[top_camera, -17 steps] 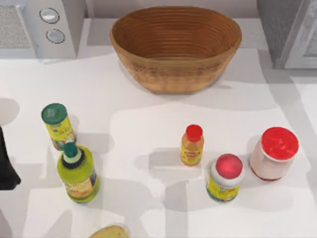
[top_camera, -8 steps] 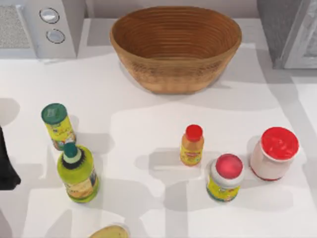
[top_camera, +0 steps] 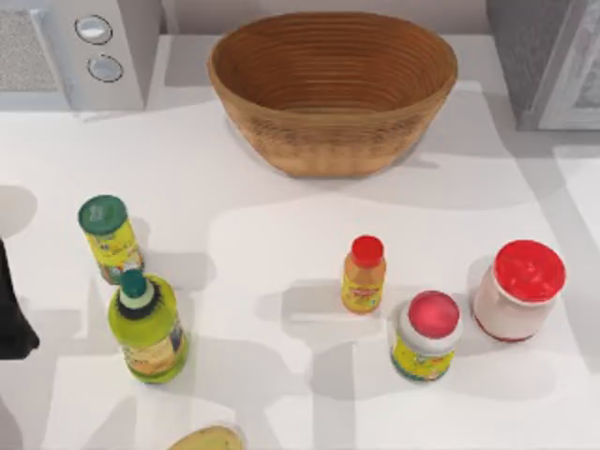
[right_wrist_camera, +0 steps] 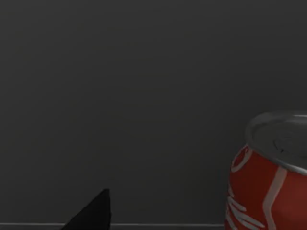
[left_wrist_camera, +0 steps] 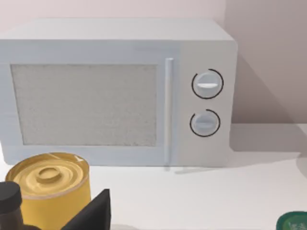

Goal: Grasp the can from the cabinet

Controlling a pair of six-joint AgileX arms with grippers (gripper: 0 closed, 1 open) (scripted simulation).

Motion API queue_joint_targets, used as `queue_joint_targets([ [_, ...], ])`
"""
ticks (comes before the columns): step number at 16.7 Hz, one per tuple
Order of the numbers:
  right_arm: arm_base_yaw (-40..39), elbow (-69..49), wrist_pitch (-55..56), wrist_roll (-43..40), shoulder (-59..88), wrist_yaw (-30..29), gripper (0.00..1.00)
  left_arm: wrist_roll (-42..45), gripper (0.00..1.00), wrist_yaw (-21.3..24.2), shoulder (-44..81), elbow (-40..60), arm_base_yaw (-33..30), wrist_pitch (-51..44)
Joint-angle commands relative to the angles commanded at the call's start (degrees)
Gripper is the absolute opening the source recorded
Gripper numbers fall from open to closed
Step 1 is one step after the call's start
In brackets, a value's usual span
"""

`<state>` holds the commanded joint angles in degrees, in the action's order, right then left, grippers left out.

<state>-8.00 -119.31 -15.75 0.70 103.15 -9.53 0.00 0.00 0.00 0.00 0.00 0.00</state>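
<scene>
Looks like a rendered kitchen or pantry corner. White desk point(top_camera: 281, 197) backed by a plain pale wall, as on a kitchen counter. White microwave point(left_wrist_camera: 115, 91) with a speckled door window and two round knobs parked at the far left. Woven wicker basket point(top_camera: 333, 89) set at the back, middle. Grey speckled cabinet point(top_camera: 544, 61) with a white framed door at the far right. Groceries scattered up front: green-capped tin point(top_camera: 110, 236), green squeeze bottle point(top_camera: 147, 325), small orange juice bottle point(top_camera: 364, 274), red-lidded yellow jar point(top_camera: 427, 335), red-lidded white jar point(top_camera: 518, 291). Yellow food tin point(left_wrist_camera: 50, 189) close before the microwave. Red soda can point(right_wrist_camera: 268, 175) against a dark inner wall.
</scene>
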Motion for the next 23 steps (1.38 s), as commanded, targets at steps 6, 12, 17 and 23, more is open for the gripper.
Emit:
queue_joint_targets([
  [6,0.1,-1.0,-0.1,0.0,0.9,0.1,0.92,0.0,1.00,0.0,0.0,0.0,0.0,0.0],
  [12,0.1,-1.0,-0.1,0.0,0.9,0.1,0.47,0.0,1.00,0.0,0.0,0.0,0.0,0.0],
  [17,0.1,-1.0,-0.1,0.0,0.9,0.1,0.10,0.0,1.00,0.0,0.0,0.0,0.0,0.0],
  [23,0.1,-1.0,-0.1,0.0,0.9,0.1,0.00,0.0,1.00,0.0,0.0,0.0,0.0,0.0],
])
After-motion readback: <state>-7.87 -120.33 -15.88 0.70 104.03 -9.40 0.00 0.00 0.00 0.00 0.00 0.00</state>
